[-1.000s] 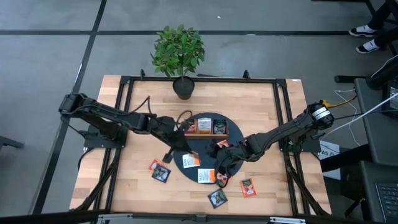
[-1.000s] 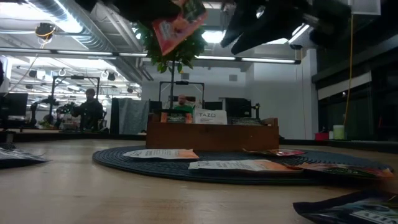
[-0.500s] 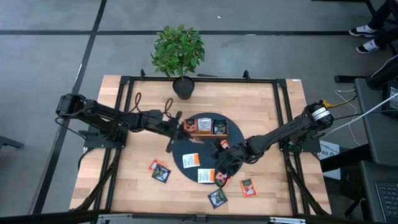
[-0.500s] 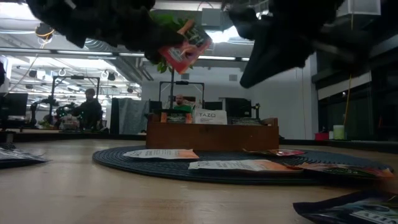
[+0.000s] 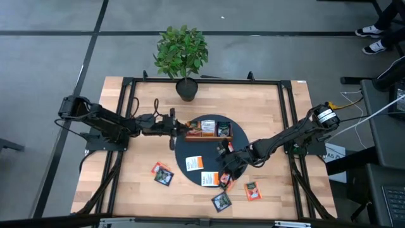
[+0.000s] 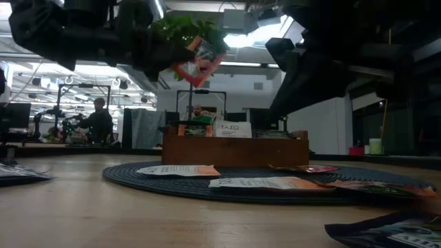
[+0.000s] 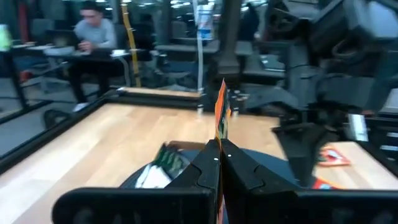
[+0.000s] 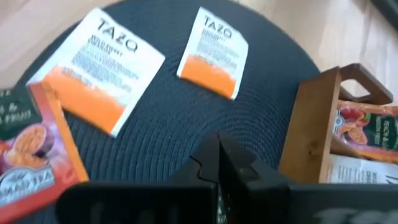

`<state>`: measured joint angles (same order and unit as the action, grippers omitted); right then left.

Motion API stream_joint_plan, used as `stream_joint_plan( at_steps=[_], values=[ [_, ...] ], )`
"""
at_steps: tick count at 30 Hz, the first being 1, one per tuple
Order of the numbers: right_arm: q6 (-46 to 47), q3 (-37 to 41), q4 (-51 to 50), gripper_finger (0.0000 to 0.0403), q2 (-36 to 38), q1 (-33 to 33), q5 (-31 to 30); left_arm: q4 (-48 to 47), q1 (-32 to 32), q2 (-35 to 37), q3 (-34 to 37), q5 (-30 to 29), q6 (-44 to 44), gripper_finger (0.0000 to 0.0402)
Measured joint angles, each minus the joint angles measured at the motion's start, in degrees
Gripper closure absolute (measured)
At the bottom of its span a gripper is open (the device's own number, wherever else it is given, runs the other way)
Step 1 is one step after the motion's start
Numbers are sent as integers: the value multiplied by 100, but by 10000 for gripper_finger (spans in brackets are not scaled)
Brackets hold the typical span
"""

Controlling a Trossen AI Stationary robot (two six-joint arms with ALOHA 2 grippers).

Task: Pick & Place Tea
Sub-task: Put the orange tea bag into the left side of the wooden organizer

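Note:
My left gripper is shut on a red-orange tea sachet, held in the air at the left end of the wooden tray. The tray stands on a round dark mat and has sachets in its compartments. My right gripper is shut above the mat, and nothing shows between its fingers. Two white-and-orange sachets lie flat on the mat in front of it. A red one lies beside it. My left gripper pinches the sachet between its two fingers by one edge. The fingers lie level and come from the table's left. The sachet stands on edge and sticks out past the fingertips. It is tilted and lifted clear of the table.
More sachets lie on the bare wood near the front edge. A potted plant stands at the far edge. The table is ringed by a black frame. People sit in the room beyond.
My left gripper has tipped to level, carrying the sachet from over the mat toward the far edge, to the tray's left end. My right gripper has sunk toward the mat and rolled.

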<state>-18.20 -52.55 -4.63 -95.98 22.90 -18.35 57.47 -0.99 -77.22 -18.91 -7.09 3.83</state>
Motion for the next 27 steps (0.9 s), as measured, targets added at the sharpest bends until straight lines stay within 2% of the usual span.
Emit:
stream_joint_plan(
  at_steps=[2,9,16,27],
  values=[
    [-8,133,325,399,0,0,0,81,-70,-86,62,-225,63,399],
    [-37,249,879,399,0,-3,-68,603,-227,-474,74,-377,85,399],
    [129,249,1580,399,58,-8,-1268,1471,-579,-535,74,-387,-333,399],
    [276,247,2817,399,555,-9,-1566,2475,-1180,-535,65,-593,-918,399]
  ],
)
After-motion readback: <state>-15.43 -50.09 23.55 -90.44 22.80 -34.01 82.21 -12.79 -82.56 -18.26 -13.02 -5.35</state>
